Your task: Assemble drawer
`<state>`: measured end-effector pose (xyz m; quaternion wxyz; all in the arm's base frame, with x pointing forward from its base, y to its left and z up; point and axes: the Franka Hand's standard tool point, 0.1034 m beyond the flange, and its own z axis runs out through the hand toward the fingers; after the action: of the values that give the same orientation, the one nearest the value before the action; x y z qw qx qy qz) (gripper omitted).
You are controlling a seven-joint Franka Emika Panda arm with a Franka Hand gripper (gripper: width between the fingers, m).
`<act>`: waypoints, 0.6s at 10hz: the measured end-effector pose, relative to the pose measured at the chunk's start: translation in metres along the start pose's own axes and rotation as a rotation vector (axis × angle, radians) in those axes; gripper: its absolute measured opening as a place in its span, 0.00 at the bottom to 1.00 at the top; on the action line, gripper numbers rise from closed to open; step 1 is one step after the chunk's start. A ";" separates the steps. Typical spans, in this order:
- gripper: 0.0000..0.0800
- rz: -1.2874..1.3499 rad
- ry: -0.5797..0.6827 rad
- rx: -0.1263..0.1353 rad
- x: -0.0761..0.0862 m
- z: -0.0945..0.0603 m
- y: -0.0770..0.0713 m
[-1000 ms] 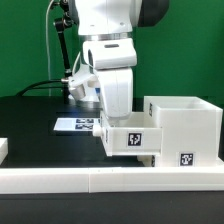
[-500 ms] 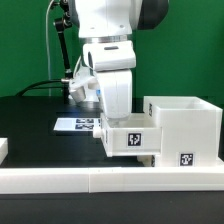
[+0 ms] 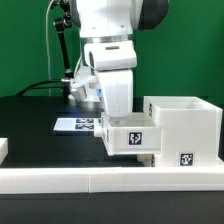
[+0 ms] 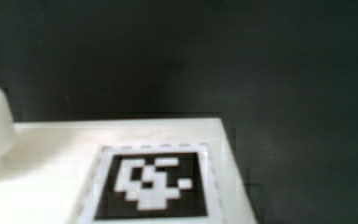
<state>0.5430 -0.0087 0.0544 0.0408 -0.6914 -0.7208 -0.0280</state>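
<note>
A small white drawer box (image 3: 128,138) with a black marker tag on its front sits against the open side of the larger white drawer housing (image 3: 185,125) on the exterior view's right. My gripper (image 3: 118,116) comes straight down onto the small box's top edge and appears shut on its wall. The fingertips are hidden behind that wall. In the wrist view a white panel (image 4: 155,180) with a blurred tag fills the lower part, and no finger shows.
The marker board (image 3: 72,124) lies on the black table behind the small box. A long white rail (image 3: 100,180) runs along the front edge. A white piece (image 3: 3,150) shows at the exterior view's far left. Cables hang behind the arm.
</note>
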 end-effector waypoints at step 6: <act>0.05 0.039 0.000 -0.007 0.005 0.000 0.002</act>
<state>0.5449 -0.0042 0.0552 0.0391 -0.7055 -0.7070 -0.0297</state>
